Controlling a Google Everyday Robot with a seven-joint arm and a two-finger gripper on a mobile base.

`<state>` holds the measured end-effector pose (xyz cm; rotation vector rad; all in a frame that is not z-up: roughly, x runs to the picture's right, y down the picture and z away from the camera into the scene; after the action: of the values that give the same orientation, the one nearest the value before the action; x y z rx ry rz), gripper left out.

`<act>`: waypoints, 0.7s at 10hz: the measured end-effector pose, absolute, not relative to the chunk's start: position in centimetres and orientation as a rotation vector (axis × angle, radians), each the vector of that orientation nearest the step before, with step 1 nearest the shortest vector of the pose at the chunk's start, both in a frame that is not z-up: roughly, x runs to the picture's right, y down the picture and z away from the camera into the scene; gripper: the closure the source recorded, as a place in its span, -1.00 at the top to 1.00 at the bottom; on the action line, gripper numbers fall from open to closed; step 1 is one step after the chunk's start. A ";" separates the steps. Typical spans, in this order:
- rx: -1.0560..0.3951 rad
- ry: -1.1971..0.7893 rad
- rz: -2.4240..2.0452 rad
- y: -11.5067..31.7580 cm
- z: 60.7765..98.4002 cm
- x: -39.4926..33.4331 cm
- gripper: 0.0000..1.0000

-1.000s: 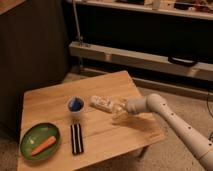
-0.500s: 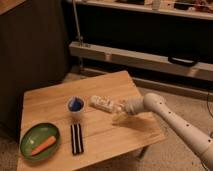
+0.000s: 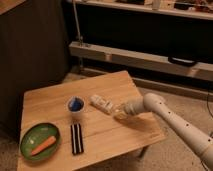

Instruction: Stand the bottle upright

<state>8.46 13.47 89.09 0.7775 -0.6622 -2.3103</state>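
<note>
- Your wooden table [image 3: 115, 85] carries everything, with its near right corner under the arm.
- The green plate [image 3: 23, 142] sits at the near left corner and holds one thing: an orange carrot [image 3: 43, 145], lying slantwise across its middle.
- The bottle [image 3: 102, 104] is on its side near the middle of the table, just right of the cup. It runs slantwise from far left to near right. You cannot tell what is in it, if anything.
- The white cup [image 3: 76, 105] stands upright, mouth up, just left of the bottle's far end. Its inside shows only blue, so its contents cannot be made out.
- A black striped strip [image 3: 76, 138] lies flat in front of the cup, beside the plate.
- Your arm [image 3: 170, 117] comes in from the lower right — pale, tube-like, bent at the elbow — and reaches low over the table's right side.
- The gripper [image 3: 121, 112] is down at table level at the bottle's near right end. Its fingers are closing around that end, not yet pinching the bottle, while it lies flat.
</note>
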 end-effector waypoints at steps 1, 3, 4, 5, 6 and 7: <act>0.775 -0.665 -2.310 13.5 89.1 8.5 -0.42; 0.771 -0.667 -2.309 13.1 89.0 8.6 -0.42; 0.775 -0.662 -2.310 12.4 88.8 8.9 -0.42; 0.785 -0.650 -2.313 10.7 88.4 9.8 -0.42; 0.796 -0.642 -2.321 9.0 88.1 10.4 -0.42; 0.808 -0.636 -2.334 6.9 87.6 11.1 -0.42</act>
<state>11.12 6.92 87.62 0.8080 -0.6361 -2.3341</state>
